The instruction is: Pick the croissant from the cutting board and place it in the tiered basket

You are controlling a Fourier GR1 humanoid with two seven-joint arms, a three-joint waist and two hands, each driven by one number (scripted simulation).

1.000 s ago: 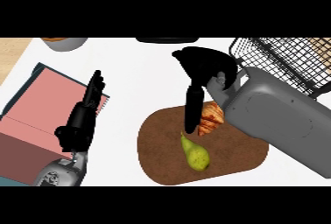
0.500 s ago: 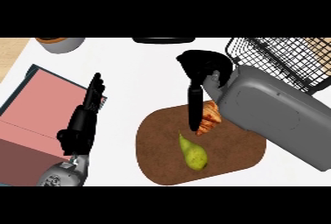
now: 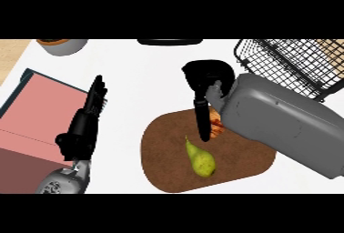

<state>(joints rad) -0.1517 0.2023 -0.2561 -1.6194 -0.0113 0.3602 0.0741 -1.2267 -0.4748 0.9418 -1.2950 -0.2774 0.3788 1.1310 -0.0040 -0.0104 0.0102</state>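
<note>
The croissant [image 3: 216, 126] lies at the upper edge of the brown cutting board [image 3: 249, 164], mostly hidden under my right wrist. My right hand [image 3: 205, 77] hangs over it, its straight fingers [image 3: 202, 120] reaching down along the croissant's left side, touching or nearly touching it. I cannot see the thumb's side. The black wire tiered basket [image 3: 289, 61] stands at the upper right, just beyond my right forearm. At the left, my left hand [image 3: 79, 135] rests open over the counter, fingers pointing up.
A green pear [image 3: 201, 160] lies on the board just below my right fingertips. A pink block [image 3: 33, 118] fills the left side. A grey bowl [image 3: 63, 45] and a dark rim [image 3: 170, 42] sit at the counter's far edge.
My right hand and forearm have shifted slightly and now cover more of the croissant. The left hand has stayed still.
</note>
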